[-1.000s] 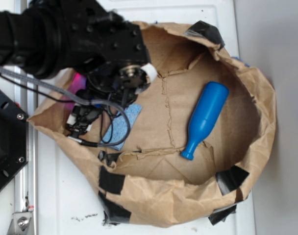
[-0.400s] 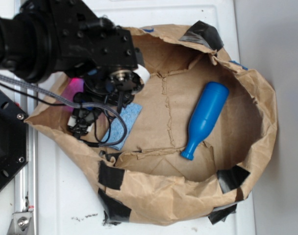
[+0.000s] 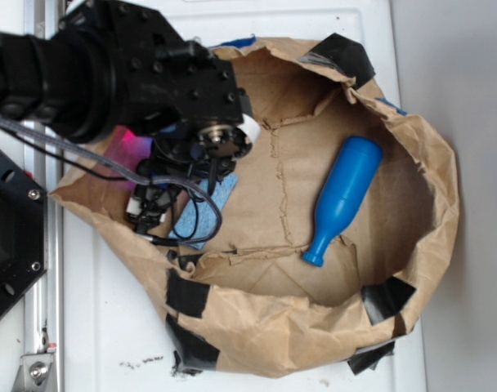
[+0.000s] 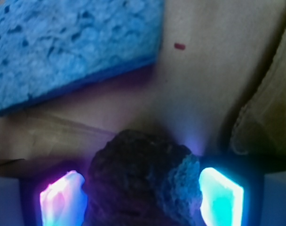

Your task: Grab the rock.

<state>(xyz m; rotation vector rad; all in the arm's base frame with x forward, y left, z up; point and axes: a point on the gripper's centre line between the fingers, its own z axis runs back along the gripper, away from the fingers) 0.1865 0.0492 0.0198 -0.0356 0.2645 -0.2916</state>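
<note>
Exterior: arm (image 3: pixel 109 73) covered the bag's (image 3: pixel 314 327) upper left, rock hidden beneath it beside the sponge (image 3: pixel 201 214); wrist: gripper (image 4: pixel 143 195) sat at bottom centre, glowing fingers (image 4: pixel 63 205) bracketing the rock (image 4: pixel 143 181), closure unclear — its angular faces could let it twist out or slip on lift.

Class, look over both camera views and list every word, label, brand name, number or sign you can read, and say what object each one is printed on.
None: no readable text in either view.
The blue bottle, the blue sponge, the rock, the paper bag and its black tape bear no print.
A small red mark on the bag floor is a fleck, not a letter.
</note>
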